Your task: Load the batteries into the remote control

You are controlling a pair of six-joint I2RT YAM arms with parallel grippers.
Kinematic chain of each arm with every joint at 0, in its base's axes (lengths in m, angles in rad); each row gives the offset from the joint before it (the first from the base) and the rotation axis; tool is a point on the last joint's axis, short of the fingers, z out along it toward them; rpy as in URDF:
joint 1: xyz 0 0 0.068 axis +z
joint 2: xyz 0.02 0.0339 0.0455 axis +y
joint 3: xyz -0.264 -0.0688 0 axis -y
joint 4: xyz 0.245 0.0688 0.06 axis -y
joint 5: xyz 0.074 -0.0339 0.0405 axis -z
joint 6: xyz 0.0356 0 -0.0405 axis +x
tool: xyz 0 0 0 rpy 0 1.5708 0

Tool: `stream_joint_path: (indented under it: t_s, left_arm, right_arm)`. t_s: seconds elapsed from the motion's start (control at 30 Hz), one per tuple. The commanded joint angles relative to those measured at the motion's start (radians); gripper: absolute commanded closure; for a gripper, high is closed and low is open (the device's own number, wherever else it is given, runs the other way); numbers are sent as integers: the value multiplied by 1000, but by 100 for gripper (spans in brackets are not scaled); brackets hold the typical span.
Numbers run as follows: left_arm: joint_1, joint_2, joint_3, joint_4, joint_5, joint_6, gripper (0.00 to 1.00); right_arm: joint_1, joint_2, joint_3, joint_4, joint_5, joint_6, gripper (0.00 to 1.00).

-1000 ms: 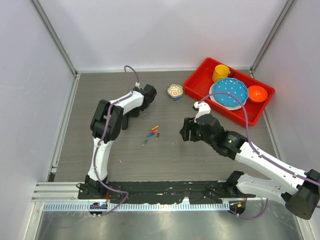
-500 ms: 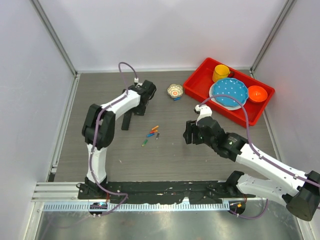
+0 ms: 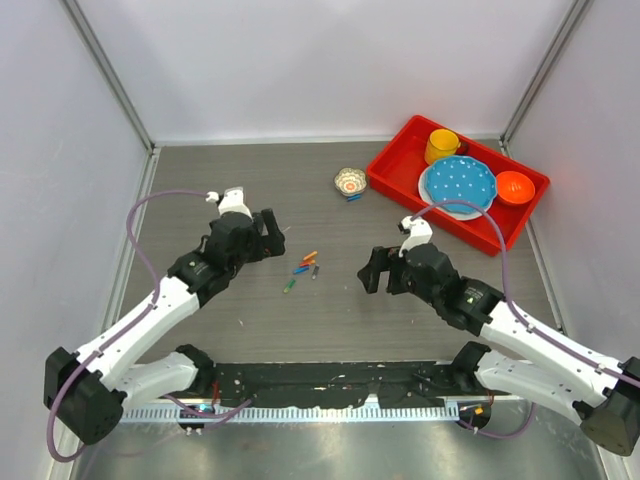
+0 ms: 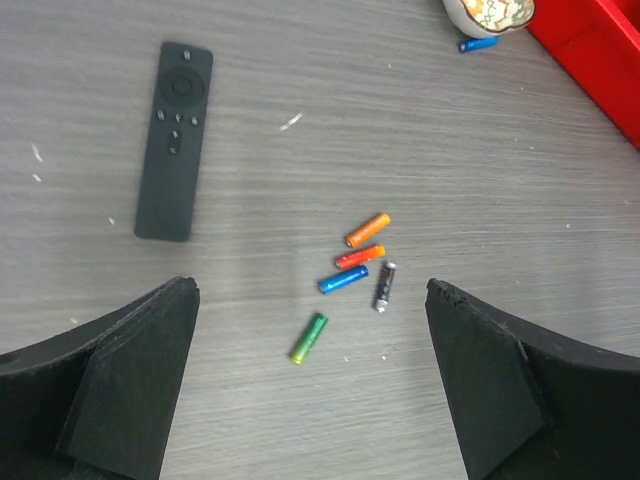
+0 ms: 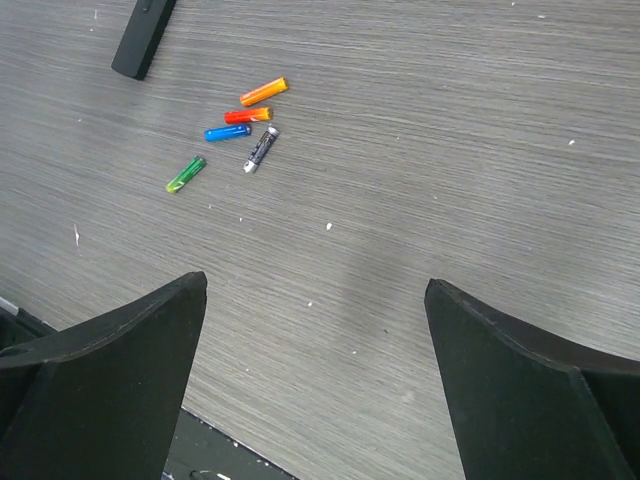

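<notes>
The left arm has swung back from the far side, its end effector (image 3: pixel 268 230) now spread wide and empty near the remote control (image 4: pixel 175 140), which lies buttons-up on the grey wood-grain counter (image 3: pixel 330 320), just left of five loose batteries (image 4: pixel 343 280). The right end effector (image 3: pixel 372 270) hovers opposite, also spread and empty. A red tray (image 3: pixel 385 182) sits far right beneath white walls (image 3: pixel 330 60).
</notes>
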State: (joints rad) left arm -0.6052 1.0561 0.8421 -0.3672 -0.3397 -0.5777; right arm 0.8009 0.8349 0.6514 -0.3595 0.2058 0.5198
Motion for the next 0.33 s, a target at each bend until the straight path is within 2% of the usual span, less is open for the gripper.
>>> stream_joint_path:
  t_s: [0.0,0.13,0.3]
  left_arm:
    - [8,-10,-29,38,73,-207,0]
    - [8,-63,-24,-50,54,-241,0]
    - [8,-177,-84,-19,76,-251,1]
  right_arm:
    - [-5,-19,-41,120,-8,65,4]
    - [-5,-48,-82,189,46,112,4]
    - [-5,-112,-150,275,122,129,4]
